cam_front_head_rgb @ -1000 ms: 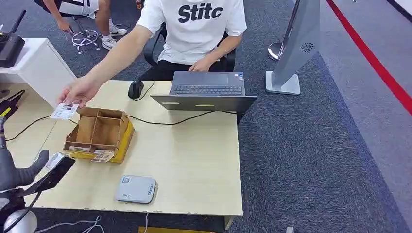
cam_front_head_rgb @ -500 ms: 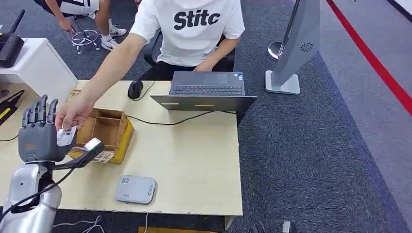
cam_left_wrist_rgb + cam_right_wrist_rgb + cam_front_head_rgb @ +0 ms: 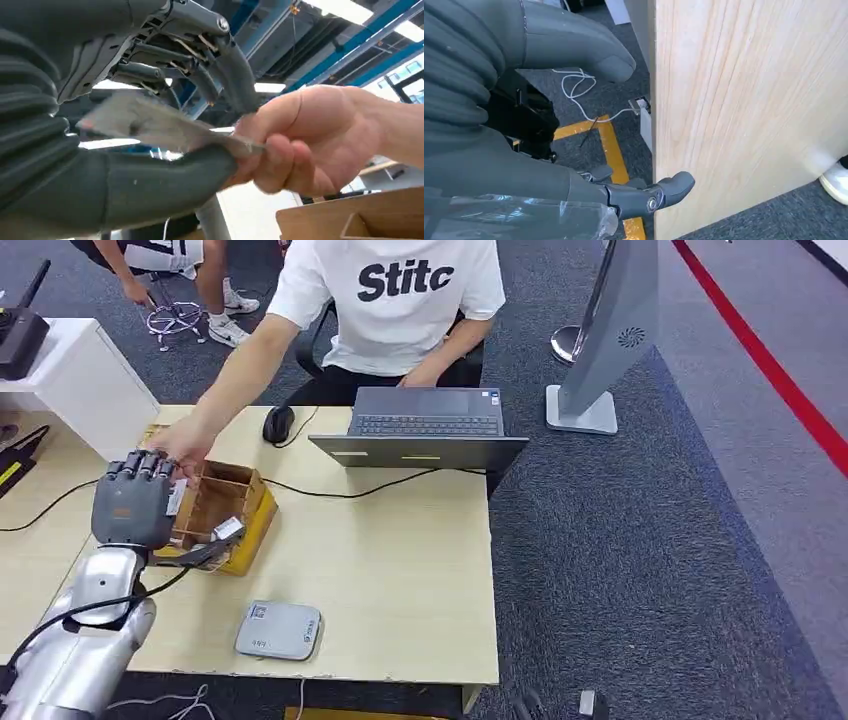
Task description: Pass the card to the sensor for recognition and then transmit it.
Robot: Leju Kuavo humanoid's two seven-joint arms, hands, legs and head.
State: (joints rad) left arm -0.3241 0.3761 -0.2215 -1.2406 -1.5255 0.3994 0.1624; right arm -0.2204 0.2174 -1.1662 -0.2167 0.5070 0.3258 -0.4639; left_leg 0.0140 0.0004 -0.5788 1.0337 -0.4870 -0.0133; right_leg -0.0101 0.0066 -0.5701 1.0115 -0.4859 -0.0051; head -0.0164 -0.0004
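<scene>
Head view: we see the left hand (image 3: pixel 133 508) raised at about 9 o'clock over the tabletop (image 3: pixel 400 570), back of the hand toward the camera, fingers (image 3: pixel 140 466) pointing up toward the person's hand (image 3: pixel 185 445), which meets it from 12 o'clock. In the left wrist view the card (image 3: pixel 160 127) lies between the thick thumb and the darker fingers of the left hand; the person's hand pinches the far end of the same card, so both hold it at once. The card is blurred there, and we cannot read its face. In the head view a pale sliver of it shows at the hand's edge, just above the near-left corner of the cardboard box (image 3: pixel 225 510). The box, with its dividers, stands on the tabletop just beside the left hand, toward 3 o'clock of it. The grey sensor (image 3: pixel 279 630) lies flat near the front edge of the tabletop, at roughly 5 o'clock from the left hand and well apart from it. A laptop (image 3: pixel 425 427) sits open at the far edge, a mouse (image 3: pixel 279 424) beside it at its 9 o'clock. Right wrist view: the right hand (image 3: pixel 574 165) hangs beside the pale wooden side panel, fingers spread apart and holding nothing.
</scene>
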